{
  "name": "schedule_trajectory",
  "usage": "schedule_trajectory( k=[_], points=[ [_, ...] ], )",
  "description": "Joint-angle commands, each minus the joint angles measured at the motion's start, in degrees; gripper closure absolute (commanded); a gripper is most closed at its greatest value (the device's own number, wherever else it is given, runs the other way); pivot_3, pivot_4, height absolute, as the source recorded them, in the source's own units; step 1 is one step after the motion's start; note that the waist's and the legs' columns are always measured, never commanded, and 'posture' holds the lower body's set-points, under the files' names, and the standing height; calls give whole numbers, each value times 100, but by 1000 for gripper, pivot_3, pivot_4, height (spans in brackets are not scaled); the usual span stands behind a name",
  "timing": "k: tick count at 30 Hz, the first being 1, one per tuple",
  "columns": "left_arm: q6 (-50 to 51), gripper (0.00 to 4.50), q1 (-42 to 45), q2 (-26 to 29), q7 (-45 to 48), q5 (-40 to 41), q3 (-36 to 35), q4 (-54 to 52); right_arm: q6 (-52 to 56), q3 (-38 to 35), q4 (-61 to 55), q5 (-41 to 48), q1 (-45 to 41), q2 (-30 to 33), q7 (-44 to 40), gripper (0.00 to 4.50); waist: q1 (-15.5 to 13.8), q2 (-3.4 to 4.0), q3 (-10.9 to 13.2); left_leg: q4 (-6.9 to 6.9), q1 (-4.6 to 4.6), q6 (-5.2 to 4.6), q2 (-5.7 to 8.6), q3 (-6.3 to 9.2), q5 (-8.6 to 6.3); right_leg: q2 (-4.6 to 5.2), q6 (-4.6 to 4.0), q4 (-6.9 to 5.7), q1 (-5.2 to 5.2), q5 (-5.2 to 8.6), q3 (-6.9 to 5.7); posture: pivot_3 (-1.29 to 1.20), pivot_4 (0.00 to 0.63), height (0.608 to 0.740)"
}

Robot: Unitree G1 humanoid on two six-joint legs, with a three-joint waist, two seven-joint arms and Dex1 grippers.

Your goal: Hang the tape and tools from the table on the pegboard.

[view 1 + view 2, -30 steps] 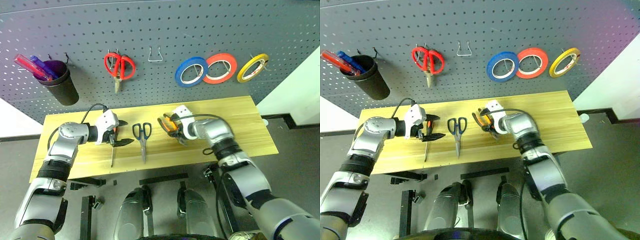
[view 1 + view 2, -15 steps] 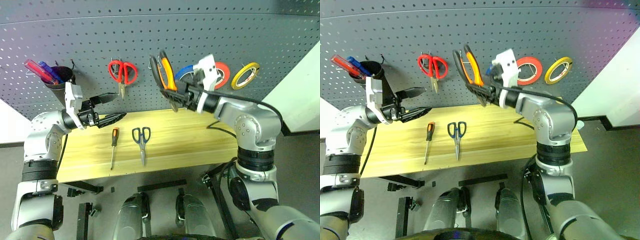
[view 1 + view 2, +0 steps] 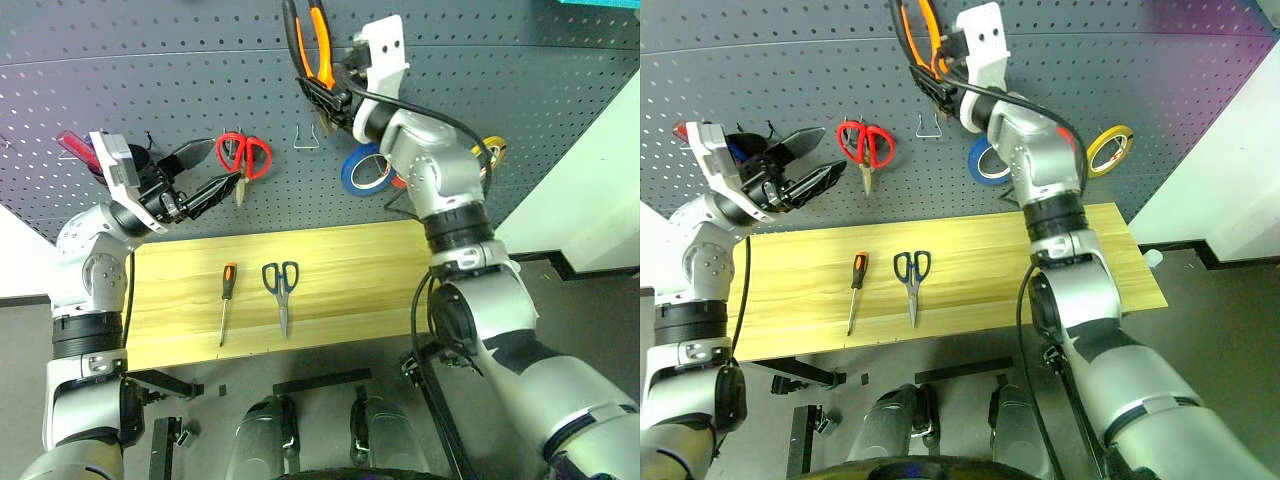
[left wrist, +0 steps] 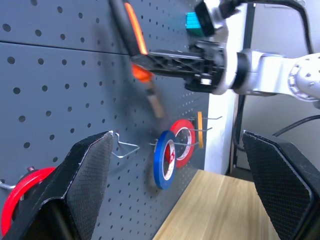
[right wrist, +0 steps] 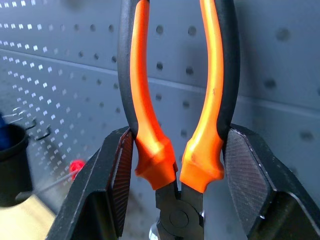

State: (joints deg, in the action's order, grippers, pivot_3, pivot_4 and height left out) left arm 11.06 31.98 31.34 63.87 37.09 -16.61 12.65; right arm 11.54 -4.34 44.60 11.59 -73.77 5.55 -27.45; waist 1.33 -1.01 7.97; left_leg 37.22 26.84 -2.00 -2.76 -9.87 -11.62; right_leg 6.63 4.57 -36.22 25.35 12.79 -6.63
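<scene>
Gripping the pliers by their handles, right gripper high against pegboard. Left gripper spread wide, empty. Screwdriver, scissors on table; blue tape hung.

The right arm is raised high, its forearm climbing steeply to the wrist, and the right claw points forward and toward the robot's left, close against the wall panel. Its two black fingers are clamped from either side on the lower ends of the handles it carries, so the jaws stand partly apart around them. The left arm is bent at the elbow and lifted to about chest height, forearm reaching inward. The left claw points to the robot's right and slightly upward, its fingers spread wide apart, gripping nothing
</scene>
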Motion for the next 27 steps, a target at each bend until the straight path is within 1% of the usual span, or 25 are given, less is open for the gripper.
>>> schedule_trajectory(
  k=[1, 7, 10, 13, 20, 27],
  points=[
    [-4, 210, -38, -8, -89, 92, -89, -271, -934, -124, 880, -111, -626, -102, 172, 2170, -8, -2, -3, -1, -1, 0, 0, 0, 0, 0, 0, 0, -1, 0, 0, 119, 8, 740],
    [-13, 210, -209, 17, -220, 17, -66, -379, -1586, -104, 1838, -301, -921, -283, 321, 2170, -18, -4, -20, -1, -3, 5, 0, 0, -3, 0, -1, 0, -4, 0, 0, 149, 9, 740],
    [-18, 210, -283, 32, -276, 13, -78, -437, -1714, -121, 2137, -379, -951, -311, 441, 2170, -32, -8, -29, -3, -6, 14, -1, 1, -2, -1, -1, -1, -5, 0, 1, 157, 10, 740],
    [-60, 210, -364, 38, -314, -39, -56, -455, -1616, -258, 2437, -325, -938, -320, 534, 2170, -37, -8, -37, -4, -14, 19, -1, 0, -4, -1, -3, -2, -13, -1, 1, 160, 8, 740],
    [-63, 210, -473, -27, -456, -44, -23, -587, -1730, -278, 2798, -499, -900, -303, 736, 2170, -51, -7, -70, -6, -30, 22, -2, 0, -3, -3, -5, -3, -26, -1, 3, 190, 11, 740],
    [-114, 210, -591, -60, -601, -71, -38, -718, -1711, -204, 2965, -698, -912, -437, 827, 2170, -64, -6, -87, -7, -32, 24, -2, 1, -2, -4, -6, -4, -27, -2, 4, 211, 5, 740]
  ],
)
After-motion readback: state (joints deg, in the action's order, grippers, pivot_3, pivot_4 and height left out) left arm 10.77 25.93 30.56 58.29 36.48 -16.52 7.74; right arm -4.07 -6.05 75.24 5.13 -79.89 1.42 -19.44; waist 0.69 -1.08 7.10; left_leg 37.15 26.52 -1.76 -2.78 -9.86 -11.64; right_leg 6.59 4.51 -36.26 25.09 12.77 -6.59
